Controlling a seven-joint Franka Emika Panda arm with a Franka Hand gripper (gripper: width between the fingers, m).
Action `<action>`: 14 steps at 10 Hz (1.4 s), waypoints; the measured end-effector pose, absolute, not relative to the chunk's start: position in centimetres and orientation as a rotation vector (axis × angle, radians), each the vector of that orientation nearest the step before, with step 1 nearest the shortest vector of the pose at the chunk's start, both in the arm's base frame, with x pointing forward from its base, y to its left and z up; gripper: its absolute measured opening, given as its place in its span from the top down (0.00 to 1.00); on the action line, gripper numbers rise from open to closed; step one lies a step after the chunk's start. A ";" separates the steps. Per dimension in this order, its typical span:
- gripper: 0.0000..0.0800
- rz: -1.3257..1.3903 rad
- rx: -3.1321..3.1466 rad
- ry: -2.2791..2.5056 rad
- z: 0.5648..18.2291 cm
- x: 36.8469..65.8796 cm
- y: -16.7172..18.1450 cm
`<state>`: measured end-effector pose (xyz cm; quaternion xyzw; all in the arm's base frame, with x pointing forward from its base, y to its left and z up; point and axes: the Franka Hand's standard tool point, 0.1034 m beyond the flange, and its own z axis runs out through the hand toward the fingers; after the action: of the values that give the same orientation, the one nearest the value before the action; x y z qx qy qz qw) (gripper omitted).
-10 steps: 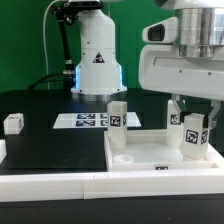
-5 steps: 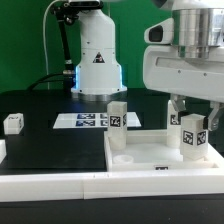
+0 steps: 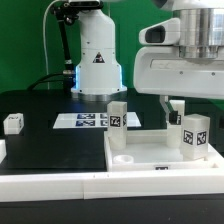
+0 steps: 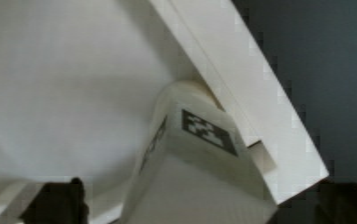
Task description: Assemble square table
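The white square tabletop (image 3: pixel 150 152) lies on the table at the exterior view's right, rim up. One white tagged leg (image 3: pixel 118 116) stands at its far left corner and another (image 3: pixel 195 136) at its right side. A third leg (image 3: pixel 13 123) lies loose at the far left. My gripper (image 3: pixel 172 108) hangs over the tabletop's right part, above the right leg. In the wrist view the gripper (image 4: pixel 196 205) is open, with a tagged leg (image 4: pixel 201 150) standing between the dark fingertips (image 4: pixel 59 200) against the tabletop's rim (image 4: pixel 228 60). I see no contact.
The marker board (image 3: pixel 85 120) lies flat behind the tabletop. Long white border bars (image 3: pixel 50 185) run along the front. The robot base (image 3: pixel 95 60) stands at the back.
My gripper has opened. The right leg has turned; the other legs and tabletop have not moved.
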<state>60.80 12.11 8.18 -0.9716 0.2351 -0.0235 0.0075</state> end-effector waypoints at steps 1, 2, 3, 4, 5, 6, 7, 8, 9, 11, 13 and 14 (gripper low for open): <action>0.19 -0.074 -3.068 0.609 8.2 60.8 12.1; 0.19 -0.074 -3.099 0.442 8.1 60.8 12.2; 0.19 -0.074 -3.115 0.313 8.1 60.7 12.4; 0.19 -0.074 -3.126 0.193 8.1 60.7 12.5; 0.19 -0.075 -3.135 0.033 8.1 60.7 12.4; 0.19 -0.075 -3.137 -0.034 8.1 60.7 12.4; 0.19 -0.076 -3.137 -0.050 8.2 60.7 12.4; 0.19 -0.078 -3.143 -0.166 8.2 60.7 12.3; 0.35 -0.084 -3.144 -0.199 8.2 60.8 12.3; 0.52 -0.083 -3.145 -0.196 8.1 60.8 12.2; 0.64 -0.083 -3.145 -0.181 8.1 60.8 12.2; 0.64 -0.083 -3.146 -0.154 8.1 60.8 12.2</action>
<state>60.80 12.22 8.13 -0.9984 -0.0490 -0.0264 -0.0048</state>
